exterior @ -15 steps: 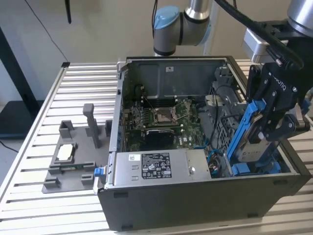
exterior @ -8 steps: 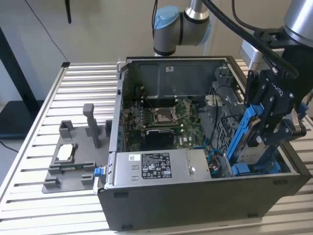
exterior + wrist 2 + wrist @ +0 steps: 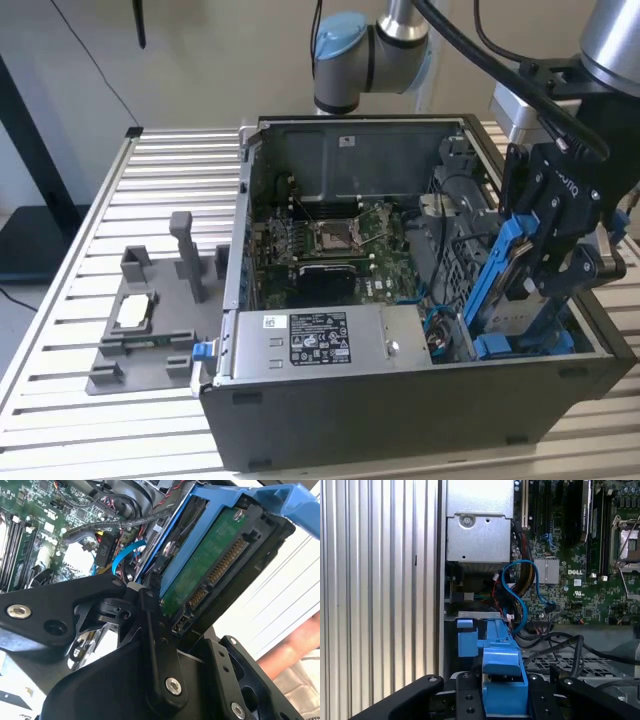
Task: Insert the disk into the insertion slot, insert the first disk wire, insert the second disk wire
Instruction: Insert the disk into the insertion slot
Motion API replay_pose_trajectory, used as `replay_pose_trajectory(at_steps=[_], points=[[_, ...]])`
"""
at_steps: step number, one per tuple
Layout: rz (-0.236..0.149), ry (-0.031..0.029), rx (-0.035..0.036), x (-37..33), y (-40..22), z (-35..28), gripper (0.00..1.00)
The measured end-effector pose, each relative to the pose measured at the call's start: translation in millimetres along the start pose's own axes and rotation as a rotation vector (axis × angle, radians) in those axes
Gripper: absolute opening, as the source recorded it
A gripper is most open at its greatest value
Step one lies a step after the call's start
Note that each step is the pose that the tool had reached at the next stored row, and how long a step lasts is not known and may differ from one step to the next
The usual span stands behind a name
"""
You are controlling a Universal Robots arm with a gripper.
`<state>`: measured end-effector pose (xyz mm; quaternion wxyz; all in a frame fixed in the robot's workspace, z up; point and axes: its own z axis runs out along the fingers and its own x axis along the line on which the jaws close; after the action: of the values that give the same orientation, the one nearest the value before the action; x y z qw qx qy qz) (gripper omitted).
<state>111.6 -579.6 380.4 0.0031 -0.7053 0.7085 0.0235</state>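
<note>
**Inspector:** Gripper status?

**Surveyor:** The gripper (image 3: pixel 542 288) sits at the end of the case (image 3: pixel 400 420) on the exterior view's right. Its fingers (image 3: pixel 467 702) are closed tight on the disk (image 3: pixel 510 285), one to each side of the blue carrier.

**Inspector:** Attitude of the disk?

**Surveyor:** Steeply tilted, standing on edge. Its lower end is down inside the case and its upper end rises above the case rim. In the second wrist view the green circuit board faces the camera, and the connector row (image 3: pixel 220 562) along its edge is exposed.

**Inspector:** And the insertion slot?

**Surveyor:** The insertion slot (image 3: pixel 458 262) lies just below the disk, where blue parts show in the exterior view. I cannot tell whether the disk's lower end has entered it.

**Inspector:** Wiring?

**Surveyor:** A blue wire (image 3: pixel 519 587) loops loose between the disk and the motherboard (image 3: pixel 580 555), with one dark-plugged end over the board. I cannot tell whether that plug is seated. Black cables (image 3: pixel 570 647) lie across the perforated cage.

**Inspector:** Further out?

**Surveyor:** The silver power-supply box (image 3: pixel 320 345) runs along the case's near wall in the exterior view. Beyond the case, on the exterior view's left, a grey fixture (image 3: pixel 150 320) rests on the slatted table (image 3: pixel 180 180), well apart from the gripper.
</note>
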Motion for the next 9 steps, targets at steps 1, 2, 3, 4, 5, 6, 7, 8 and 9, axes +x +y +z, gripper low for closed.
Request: replay_pose_trajectory(at_steps=[1, 2, 3, 4, 5, 6, 7, 8, 9], points=[[0.0, 0.0, 0.0, 0.0, 0.0, 0.1, 0.33], [0.0, -0.0002, -0.0001, 0.0, 0.0, 0.1, 0.33], [0.0, -0.0001, -0.0001, 0.0, 0.0, 0.1, 0.35], [0.0, 0.0, 0.0, 0.0, 0.0, 0.2, 0.4], [0.0, 0.0, 0.0, 0.0, 0.0, 0.2, 0.47], [0.0, 0.0, 0.0, 0.0, 0.0, 0.2, 0.47], [0.0, -0.0001, 0.0, 0.0, 0.0, 0.3, 0.47], [0.0, 0.0, 0.0, 0.0, 0.0, 0.4, 0.53], [0.0, 0.0, 0.0, 0.0, 0.0, 0.4, 0.53]])
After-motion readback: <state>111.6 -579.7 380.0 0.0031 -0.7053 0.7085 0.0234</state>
